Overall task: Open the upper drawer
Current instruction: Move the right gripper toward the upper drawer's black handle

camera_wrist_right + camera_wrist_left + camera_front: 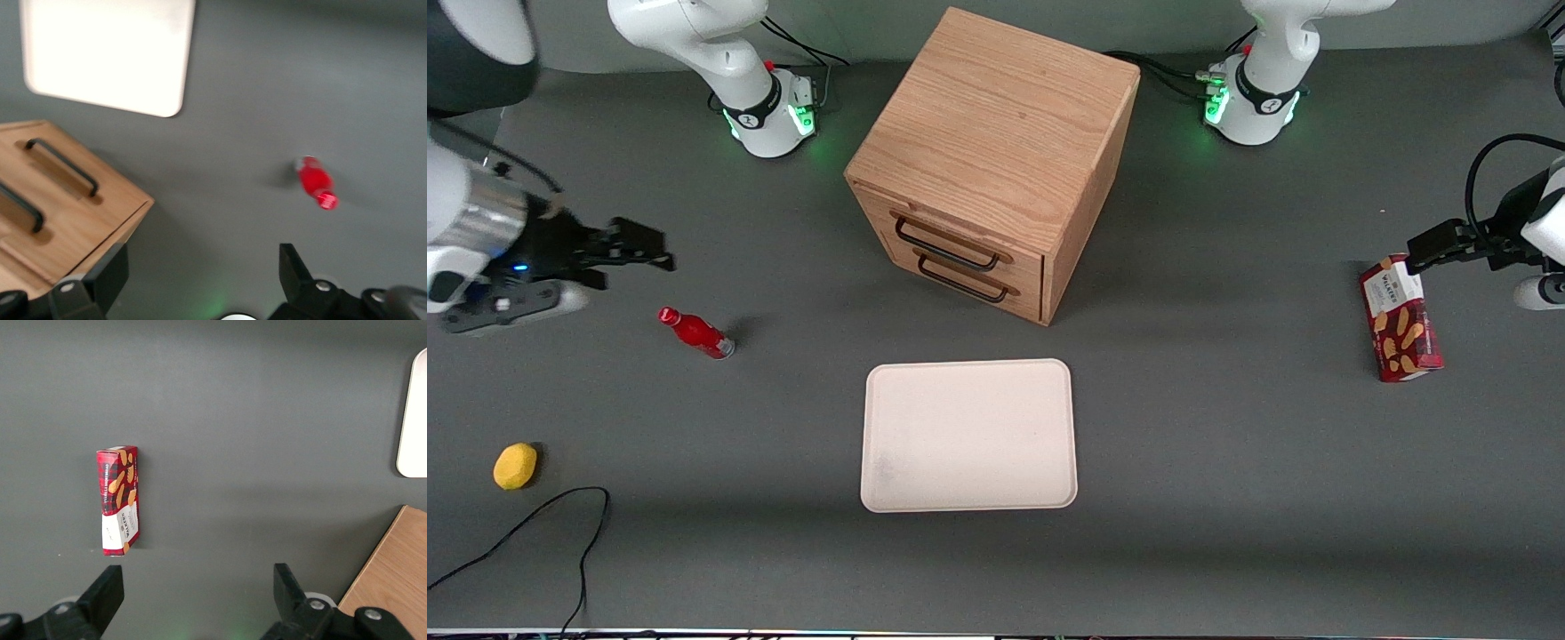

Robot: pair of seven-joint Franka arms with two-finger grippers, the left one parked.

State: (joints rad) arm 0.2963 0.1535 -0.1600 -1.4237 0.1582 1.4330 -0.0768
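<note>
Grey tabletop (1227,498) carries little, counted from nearest the front camera outward: one yellow lemon (515,466), one pale tray (968,436), one red bottle (696,333) standing upright, one biscuit box (1400,318) toward the parked arm's end, then one wooden cabinet (996,133) with two drawers, each with one black wire handle. Both are shut; the upper drawer (951,238) sits directly above its twin. The tool (633,246), fingers spread wide and empty, hangs above the tabletop near the bottle, well apart from the cabinet. With handles so close together, hooking the lower one is likely the main risk; the light cabinet might also slide when pulled.
</note>
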